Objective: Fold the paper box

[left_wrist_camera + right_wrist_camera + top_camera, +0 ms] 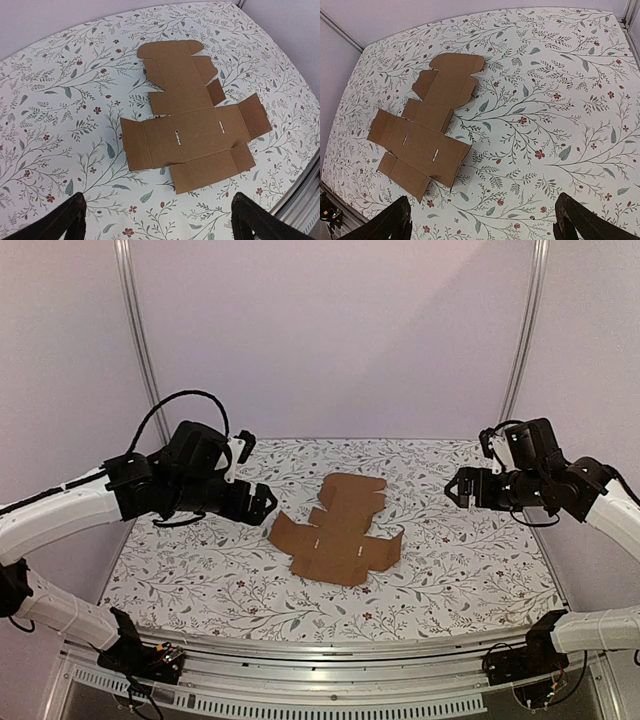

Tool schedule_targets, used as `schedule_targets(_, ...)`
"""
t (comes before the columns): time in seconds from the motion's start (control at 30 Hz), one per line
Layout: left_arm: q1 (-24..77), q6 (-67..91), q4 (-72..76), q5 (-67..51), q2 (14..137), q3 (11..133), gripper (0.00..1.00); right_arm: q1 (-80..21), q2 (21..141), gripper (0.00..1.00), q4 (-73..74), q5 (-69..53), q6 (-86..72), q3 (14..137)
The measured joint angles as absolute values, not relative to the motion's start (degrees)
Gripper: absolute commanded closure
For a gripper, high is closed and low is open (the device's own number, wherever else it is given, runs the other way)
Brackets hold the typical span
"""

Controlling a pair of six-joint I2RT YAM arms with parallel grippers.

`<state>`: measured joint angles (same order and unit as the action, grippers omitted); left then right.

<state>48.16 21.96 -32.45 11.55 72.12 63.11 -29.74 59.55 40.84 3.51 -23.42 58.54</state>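
The paper box [338, 530] is a flat die-cut brown cardboard sheet with flaps and two small slots, lying unfolded mid-table; one side flap lifts slightly. It also fills the middle of the left wrist view as the paper box [192, 117] and sits left of centre for the right wrist as the paper box [425, 125]. My left gripper [262, 502] hovers just left of the sheet, open and empty; its dark fingertips [67, 220] frame bare cloth. My right gripper [455, 487] hangs well to the right of the sheet, open, holding nothing, fingertips [580, 220] wide apart.
The table [200, 570] wears a white cloth with a floral print. An aluminium rail [330, 665] runs along the near edge by the arm bases. Pale walls and metal posts [135, 330] close in the back and sides.
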Motion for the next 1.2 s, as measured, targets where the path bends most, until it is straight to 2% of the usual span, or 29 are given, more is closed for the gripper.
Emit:
schedule_targets(0.2,48.10,22.55,-30.26,11.49,68.29,58.52,0.00,-29.71,58.11,0.01,41.25,5.13,-25.15,58.54)
schedule_targets(0.63,46.50,24.77,-27.05,12.03,59.24,52.49,0.01,-30.94,62.98,0.01,36.36,-3.42,-29.41,51.79)
schedule_targets(0.87,45.06,25.78,-26.63,11.20,55.94,50.92,0.00,-37.04,70.78,0.10,32.25,-3.44,-34.28,50.68)
schedule_targets(1.2,44.71,26.02,-27.03,11.20,54.08,50.83,0.00,-40.60,84.44,0.25,23.33,-3.27,-40.40,51.05)
